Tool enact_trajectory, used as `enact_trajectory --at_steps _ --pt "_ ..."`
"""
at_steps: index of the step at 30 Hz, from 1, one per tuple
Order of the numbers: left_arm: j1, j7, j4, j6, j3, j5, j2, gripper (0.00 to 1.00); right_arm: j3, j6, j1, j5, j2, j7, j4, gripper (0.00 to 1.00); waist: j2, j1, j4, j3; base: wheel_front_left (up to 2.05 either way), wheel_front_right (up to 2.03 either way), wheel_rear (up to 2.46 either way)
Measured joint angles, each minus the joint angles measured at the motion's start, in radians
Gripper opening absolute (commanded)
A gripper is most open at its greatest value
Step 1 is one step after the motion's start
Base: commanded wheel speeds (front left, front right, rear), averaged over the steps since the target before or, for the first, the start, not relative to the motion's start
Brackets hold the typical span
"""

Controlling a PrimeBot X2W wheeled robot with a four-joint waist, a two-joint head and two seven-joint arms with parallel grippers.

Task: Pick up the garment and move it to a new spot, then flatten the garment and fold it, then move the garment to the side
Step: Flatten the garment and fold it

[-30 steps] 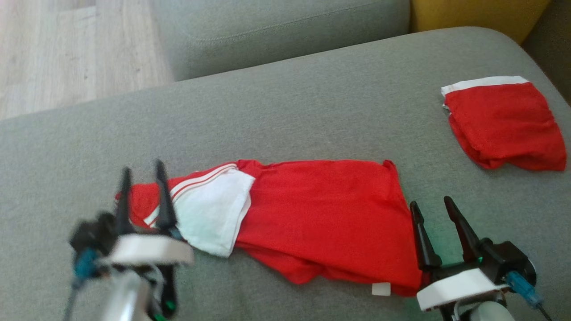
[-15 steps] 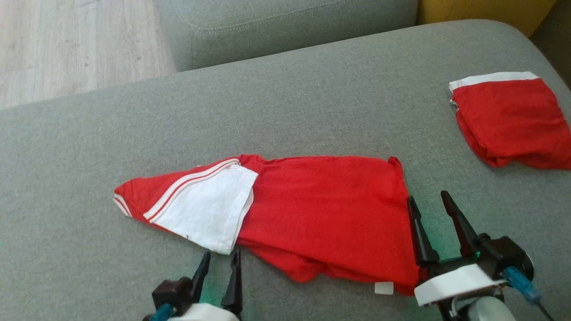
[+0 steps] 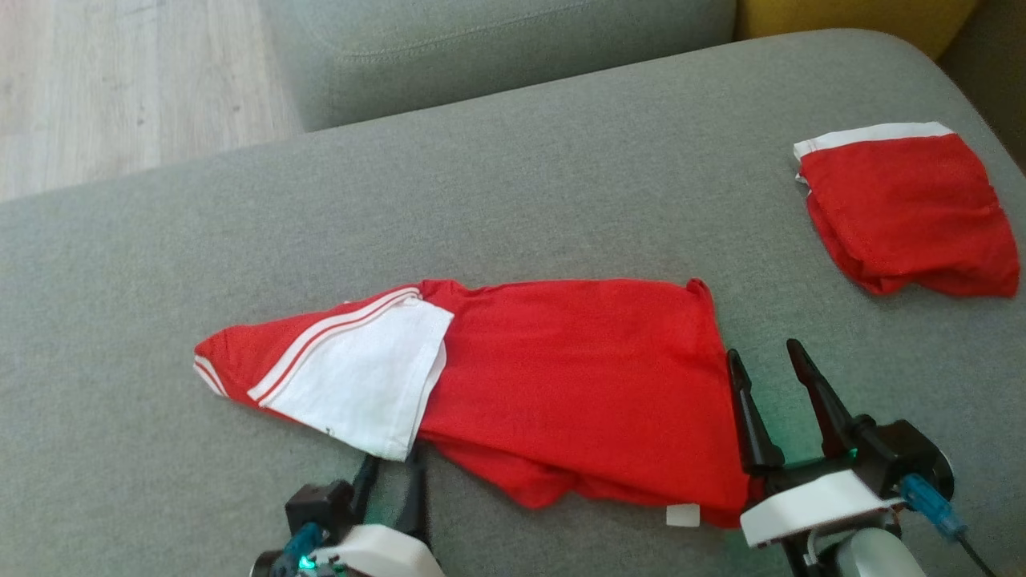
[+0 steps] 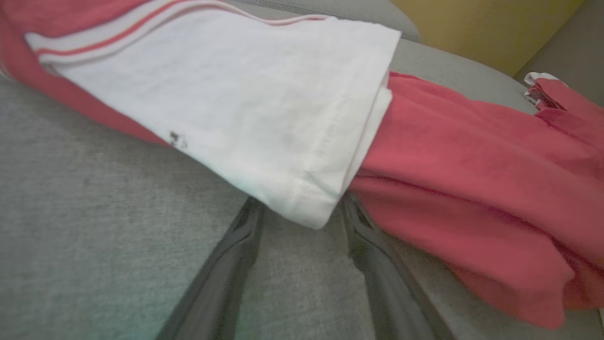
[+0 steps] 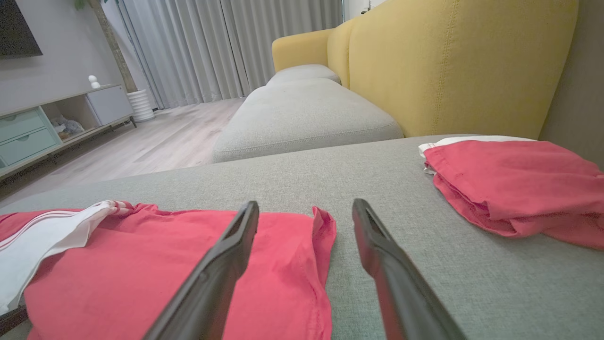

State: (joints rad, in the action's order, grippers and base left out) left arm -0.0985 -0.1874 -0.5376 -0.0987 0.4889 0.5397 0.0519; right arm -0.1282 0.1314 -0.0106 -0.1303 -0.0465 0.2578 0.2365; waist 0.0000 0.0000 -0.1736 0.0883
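"Why did the left claw [image 3: 391, 469] sit so low?"

"Open, it aimed at the white sleeve [image 3: 361, 385] corner just ahead, likely to pinch it. The garment [image 3: 577, 377] lay between the 2 claws; the right claw [image 3: 761, 349], open too, straddled its edge."

A home living room: a grey upholstered sofa [image 5: 302, 108] with a yellow backrest [image 5: 448, 61], floor-length pale curtains [image 5: 226, 42], a light wood-plank floor [image 5: 155, 141], a low media cabinet [image 5: 52, 123] with mint drawers, and a dark wall-mounted screen [image 5: 19, 28] above it.
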Motion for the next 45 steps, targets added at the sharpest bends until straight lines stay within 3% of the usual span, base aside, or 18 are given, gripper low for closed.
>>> enact_trajectory --at_steps 1,2,13,22,28,34,40,45 --pt "0.000 -0.001 -0.007 -0.003 0.002 0.003 0.000 0.16 0.000 0.000 0.000 0.000 0.000 0.000 0.002 1.00 0.0000 0.0000 -0.001 -0.003 0.00 0.00 0.00" --pt "0.000 -0.005 -0.013 -0.007 0.004 0.007 0.000 0.00 0.000 0.000 0.000 0.000 0.000 0.000 0.004 1.00 0.0000 0.0000 -0.001 -0.006 0.00 0.00 0.00" --pt "0.011 -0.012 0.033 -0.022 0.034 -0.003 0.020 0.00 -0.002 0.000 -0.019 0.010 -0.002 0.000 0.022 1.00 0.0000 -0.0001 0.017 -0.061 0.00 0.00 0.00" --pt "0.038 0.034 0.279 -0.069 -0.013 -0.022 0.163 0.00 0.054 0.000 -0.024 0.026 -0.029 0.000 0.076 1.00 0.0000 -0.0001 0.080 -0.052 0.00 0.00 0.00" --pt "0.006 0.077 0.417 -0.088 -0.045 -0.035 0.227 0.00 0.091 0.000 0.170 0.064 -0.075 0.000 0.261 1.00 0.0000 0.0000 0.122 -0.003 0.00 0.00 0.00" --pt "-0.008 0.092 0.503 -0.115 -0.071 -0.044 0.255 0.00 0.048 0.000 0.367 0.071 -0.100 -0.061 0.514 1.00 0.0000 0.0001 0.160 0.042 0.00 0.00 0.00" --pt "-0.009 0.104 0.556 -0.133 -0.081 -0.048 0.272 0.00 0.036 0.000 0.443 0.046 -0.145 -0.081 0.665 1.00 0.0000 0.0001 0.196 0.062 0.00 0.00 0.00" --pt "-0.009 0.109 0.576 -0.148 -0.102 -0.048 0.288 0.00 0.035 0.000 0.456 0.026 -0.152 -0.076 0.722 1.00 0.0000 0.0001 0.204 0.067 0.00 0.00 0.00"
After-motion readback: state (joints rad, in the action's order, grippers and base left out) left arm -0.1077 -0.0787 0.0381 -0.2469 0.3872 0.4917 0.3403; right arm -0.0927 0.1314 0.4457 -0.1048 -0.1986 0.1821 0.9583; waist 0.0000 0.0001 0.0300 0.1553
